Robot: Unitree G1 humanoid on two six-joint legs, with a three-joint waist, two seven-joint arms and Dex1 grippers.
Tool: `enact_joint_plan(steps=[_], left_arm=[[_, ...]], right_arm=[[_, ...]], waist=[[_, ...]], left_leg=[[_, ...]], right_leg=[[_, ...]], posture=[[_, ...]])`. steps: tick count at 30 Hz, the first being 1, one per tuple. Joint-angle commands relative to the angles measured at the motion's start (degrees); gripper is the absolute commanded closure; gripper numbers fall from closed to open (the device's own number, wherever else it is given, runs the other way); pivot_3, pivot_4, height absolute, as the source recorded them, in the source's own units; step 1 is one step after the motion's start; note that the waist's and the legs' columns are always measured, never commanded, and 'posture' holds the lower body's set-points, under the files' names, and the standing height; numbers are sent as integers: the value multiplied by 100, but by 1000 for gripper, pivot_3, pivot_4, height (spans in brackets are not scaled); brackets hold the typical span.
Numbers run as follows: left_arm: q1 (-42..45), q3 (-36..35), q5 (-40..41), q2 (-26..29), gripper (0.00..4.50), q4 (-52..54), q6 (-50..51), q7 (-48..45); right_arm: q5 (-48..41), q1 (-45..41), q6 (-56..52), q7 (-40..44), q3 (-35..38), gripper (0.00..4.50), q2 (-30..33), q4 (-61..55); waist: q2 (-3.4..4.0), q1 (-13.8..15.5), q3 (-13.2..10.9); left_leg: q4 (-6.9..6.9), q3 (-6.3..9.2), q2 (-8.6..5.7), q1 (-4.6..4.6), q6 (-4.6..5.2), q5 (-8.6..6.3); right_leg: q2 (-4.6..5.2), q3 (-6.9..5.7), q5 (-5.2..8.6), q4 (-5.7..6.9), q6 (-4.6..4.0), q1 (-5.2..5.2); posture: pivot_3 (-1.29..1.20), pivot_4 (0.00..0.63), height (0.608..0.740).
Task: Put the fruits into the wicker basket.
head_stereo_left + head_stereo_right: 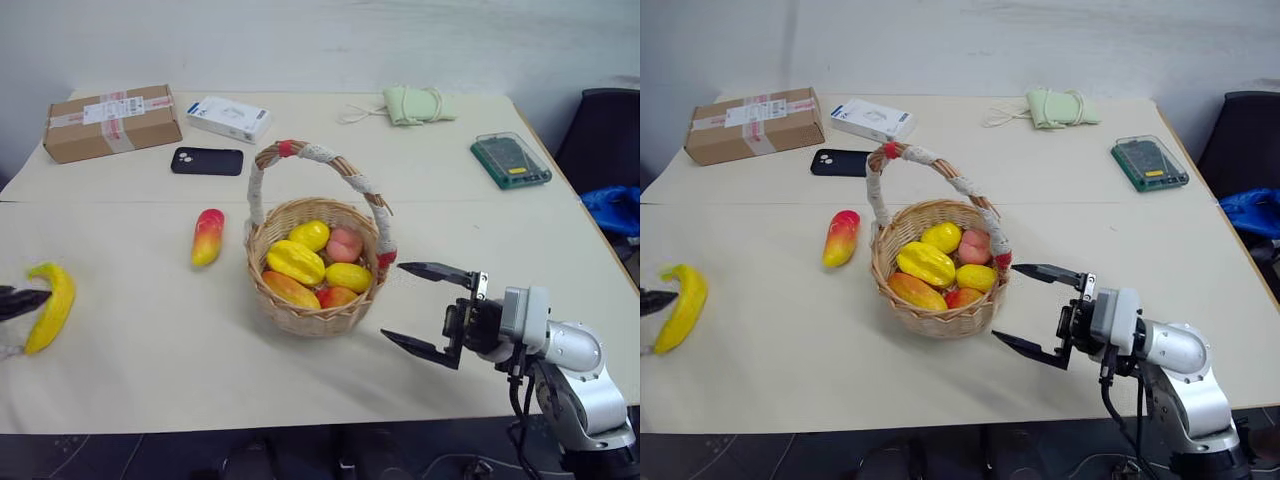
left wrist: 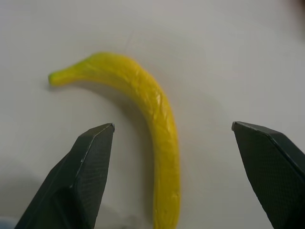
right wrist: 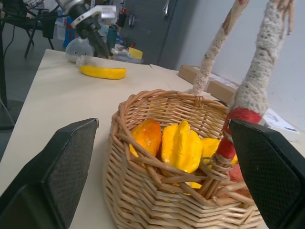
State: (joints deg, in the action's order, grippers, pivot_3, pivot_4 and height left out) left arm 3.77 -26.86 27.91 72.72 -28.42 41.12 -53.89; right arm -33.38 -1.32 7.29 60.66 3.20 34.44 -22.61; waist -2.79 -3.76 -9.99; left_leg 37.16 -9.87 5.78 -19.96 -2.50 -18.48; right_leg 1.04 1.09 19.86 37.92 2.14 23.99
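The wicker basket point(image 1: 262, 240) stands mid-table and holds several fruits, among them a yellow one point(image 1: 309, 235), a peach one point(image 1: 344, 243) and an orange one point(image 1: 290, 290). A red-to-yellow mango point(image 1: 207, 236) lies just left of the basket. At the far left edge of the table lies the banana point(image 1: 50, 305). My left gripper point(image 2: 172, 125) hangs open over the banana point(image 2: 159, 124), one finger on each side, apart from it. My right gripper point(image 1: 392, 301) stands open and empty just right of the basket, pointing at its wall point(image 3: 157, 191).
Along the back of the table lie a cardboard box point(image 1: 112, 122), a white box point(image 1: 228, 118), a black phone point(image 1: 207, 161), a green cloth point(image 1: 415, 104) and a green case point(image 1: 511, 160). A black chair point(image 1: 605, 130) with a blue bag point(image 1: 612, 208) stands at the right.
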Motion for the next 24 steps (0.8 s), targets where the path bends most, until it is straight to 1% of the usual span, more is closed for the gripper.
enact_joint_plan(steps=[1,4,7,11,15,16,17,18,19,20,22,24], left_arm=[[376,357,-284,-139,332,-191,30,109],[685,704,-471,-394,332,-412,-53,95],[858,854,-618,-556,955,-603,-166,106],[920,489,-442,-746,2257,-915,-374,-89],[773,166,-287,-801,3531,-1105,-722,-613],[694,-17,-112,-862,3872,-910,-858,-873],[611,-218,85,-944,4033,-647,-1011,-1143],[506,-452,299,-1068,4035,-293,-1274,-1438],[412,-705,715,-1144,4035,185,-964,-1718],[324,-852,946,-1206,4035,635,-807,-1838],[83,-856,1160,-1250,4035,1548,-630,-2016],[-37,-757,1366,-1285,4035,2348,-478,-2086]], right_arm=[[-12,2,32,-116,149,0,-36,-208],[18,39,53,-189,149,0,-67,-226],[57,75,84,-222,151,0,-79,-242],[-35,223,-107,-414,198,0,-76,-375],[-88,372,-51,-411,296,0,-72,-500],[-83,441,-31,-404,353,0,-63,-494],[-82,499,-26,-407,414,0,-55,-475],[-74,549,-13,-409,475,0,-53,-448],[-98,629,-32,-415,567,0,-38,-426],[-80,694,-28,-457,654,0,-41,-413],[-69,764,-42,-632,811,0,-114,-418],[-74,850,-84,-784,937,0,-152,-464]], waist=[[-2,29,1],[-3,51,2],[0,64,0],[1,64,0],[-2,52,1],[-4,55,2],[-5,57,3],[-5,59,3],[-6,60,3],[-10,72,6],[-19,76,10],[-10,71,5]], left_leg=[[8,-1,1,-18,0,1],[30,-12,0,-40,0,2],[45,-14,0,-39,0,2],[73,-14,0,-33,2,3],[84,-15,0,-30,5,6],[85,-15,0,-30,5,6],[86,-13,0,-30,6,7],[85,-12,3,-30,5,7],[85,-11,6,-31,5,7],[85,-10,10,-33,5,7],[87,-1,10,-36,6,8],[89,0,4,-35,9,8]], right_leg=[[0,1,0,7,0,18],[-1,11,0,30,1,49],[-2,13,0,46,1,49],[1,22,0,82,1,47],[5,24,0,104,1,47],[6,23,0,107,1,47],[7,22,0,109,1,47],[7,21,0,109,1,46],[8,20,0,110,1,46],[11,20,0,110,1,47],[16,12,0,110,1,44],[22,15,-1,109,2,40]], posture=[[0,150,740],[0,150,740],[0,150,740],[0,150,740],[0,150,740],[0,150,740],[0,150,740],[0,150,740],[0,150,740],[0,150,740],[0,150,740],[0,150,740]])
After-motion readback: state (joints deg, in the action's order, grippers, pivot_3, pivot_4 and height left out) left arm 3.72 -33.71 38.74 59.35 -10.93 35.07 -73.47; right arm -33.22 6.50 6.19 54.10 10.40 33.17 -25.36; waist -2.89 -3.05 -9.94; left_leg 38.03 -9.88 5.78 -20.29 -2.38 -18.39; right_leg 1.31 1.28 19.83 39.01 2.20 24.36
